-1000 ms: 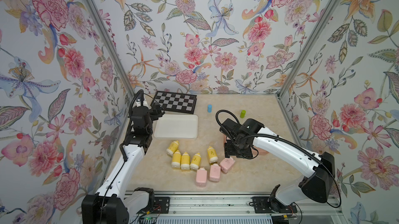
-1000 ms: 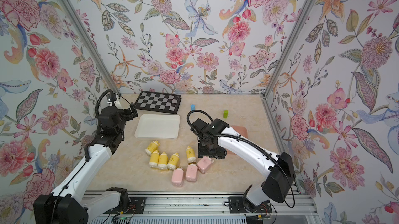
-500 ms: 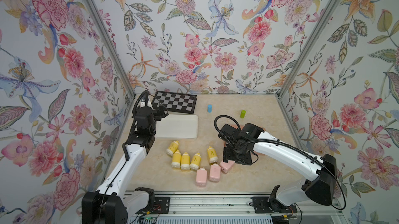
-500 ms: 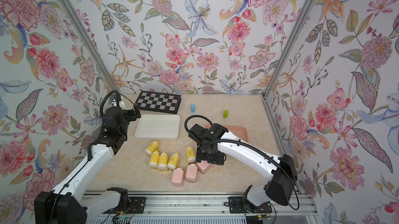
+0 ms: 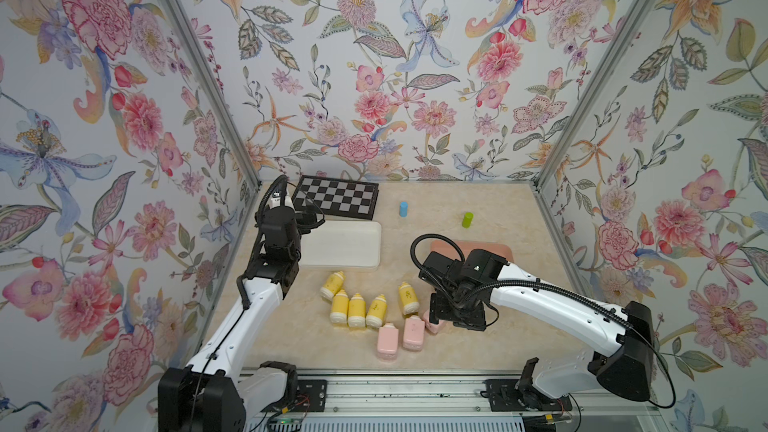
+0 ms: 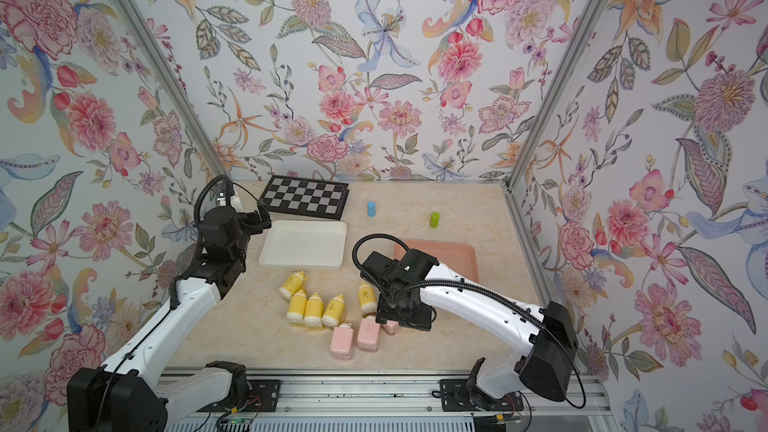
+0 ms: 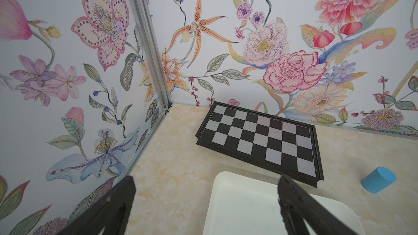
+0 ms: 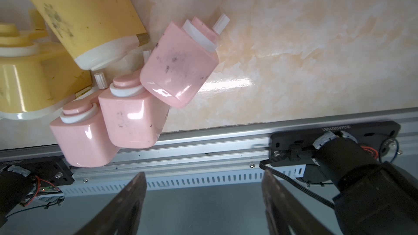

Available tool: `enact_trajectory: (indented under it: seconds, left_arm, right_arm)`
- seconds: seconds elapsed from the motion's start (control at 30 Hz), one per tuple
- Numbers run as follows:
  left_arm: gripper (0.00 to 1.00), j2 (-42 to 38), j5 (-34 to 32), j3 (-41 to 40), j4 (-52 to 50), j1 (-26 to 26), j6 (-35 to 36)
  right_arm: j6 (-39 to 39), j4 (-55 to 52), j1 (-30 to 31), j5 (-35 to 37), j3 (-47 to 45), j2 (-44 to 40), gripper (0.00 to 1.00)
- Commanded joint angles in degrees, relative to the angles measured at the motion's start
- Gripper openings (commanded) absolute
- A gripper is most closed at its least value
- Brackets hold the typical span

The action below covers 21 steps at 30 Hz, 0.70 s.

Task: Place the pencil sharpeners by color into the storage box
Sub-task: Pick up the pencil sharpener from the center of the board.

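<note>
Right tool point(image 8: 203, 174) spread open, empty, held above rightmost of three pink sharpeners point(image 5: 413, 332) clustered near-centre on surface point(image 5: 436, 209), five yellow sharpeners point(image 5: 356, 310) laid just left, left tool point(image 7: 206, 178) released wide over far-left corner of white tray point(image 5: 345, 242).

— Where do the yellow sharpeners point(image 5: 356, 310) lie?
— Five are clustered mid-surface point(image 5: 291, 334), just in front of the white tray point(image 5: 345, 245).
— And the pink ones?
— Two pink sharpeners point(image 5: 387, 340) lie side by side nearer the front rail. A third pink sharpener point(image 5: 433, 327) peeks from under the right gripper point(image 5: 441, 319). The pink tray point(image 5: 503, 247) sits behind that arm.
</note>
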Motion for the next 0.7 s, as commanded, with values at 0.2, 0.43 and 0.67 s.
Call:
enact_trajectory:
  seconds: [0.2,0.43,0.67]
  left_arm:
    - [1.0,-1.1,-0.2,-0.4,0.9,-0.6,0.6]
    - [0.99,-0.7,0.0,-0.4,0.9,-0.6,0.5]
    - [0.99,-1.0,-0.1,-0.4,1.0,-0.6,0.7]
  right_arm:
    - [6.8,4.7,1.4,0.3,-3.2,1.0,0.81]
    - [4.0,7.8,-3.5,0.0,-1.9,4.2,0.83]
    - [1.0,8.9,-6.6,-0.7,0.6,9.2,0.83]
